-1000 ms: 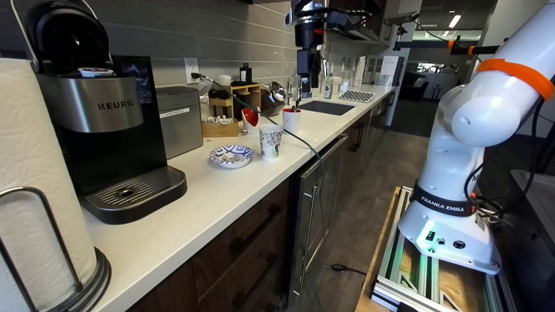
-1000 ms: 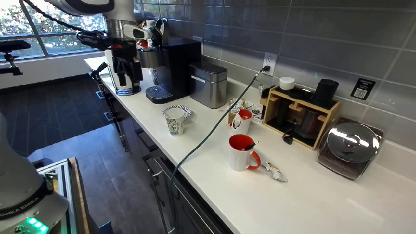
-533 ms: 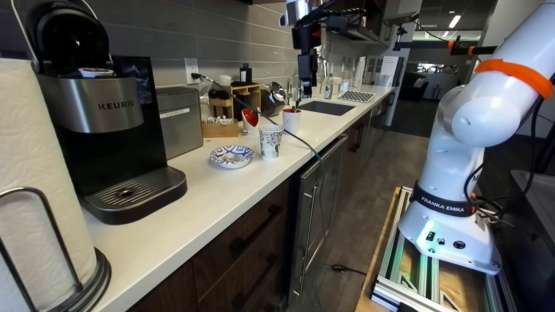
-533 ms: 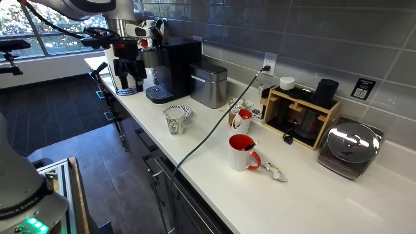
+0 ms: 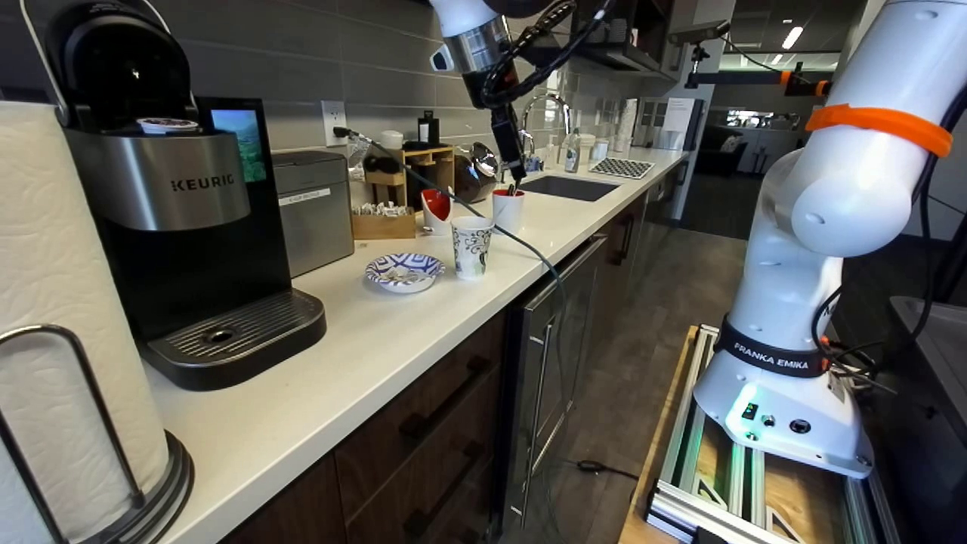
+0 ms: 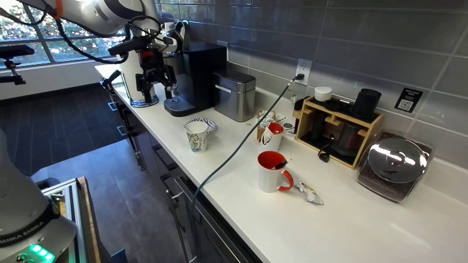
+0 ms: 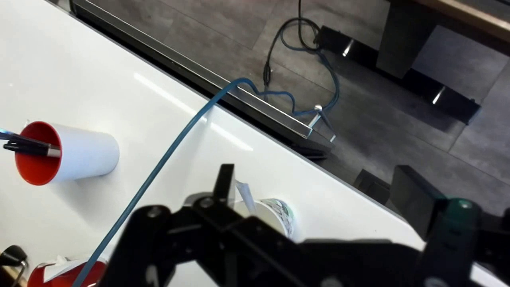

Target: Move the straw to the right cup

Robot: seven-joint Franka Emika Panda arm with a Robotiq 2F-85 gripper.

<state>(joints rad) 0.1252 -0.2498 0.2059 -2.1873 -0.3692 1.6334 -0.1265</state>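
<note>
A paper cup with a printed pattern stands upright on the counter in both exterior views (image 5: 471,253) (image 6: 197,141). The wrist view shows part of the paper cup (image 7: 281,211) behind my left finger. A pale flat strip, seemingly the straw (image 7: 246,195), leans out over its rim; its lower end is hidden. A white mug with red inside (image 5: 508,213) (image 6: 268,179) (image 7: 87,152) stands apart from the paper cup and holds pens. My gripper (image 5: 519,172) (image 6: 158,95) (image 7: 318,187) is in the air, higher than the cups, tilted, with its fingers wide apart and nothing between them.
A blue cable (image 6: 234,153) hangs from the wall outlet across the counter (image 5: 355,332), between paper cup and mug. A patterned bowl (image 5: 405,273) sits beside the paper cup. A second red-and-white cup (image 6: 272,140), a wooden rack (image 6: 340,131) and a coffee machine (image 6: 204,76) stand near the wall.
My gripper has tilted. It has moved left and down in an exterior view, and right and slightly down in an exterior view. The coffee machine's screen has lit up. Cups are unmoved.
</note>
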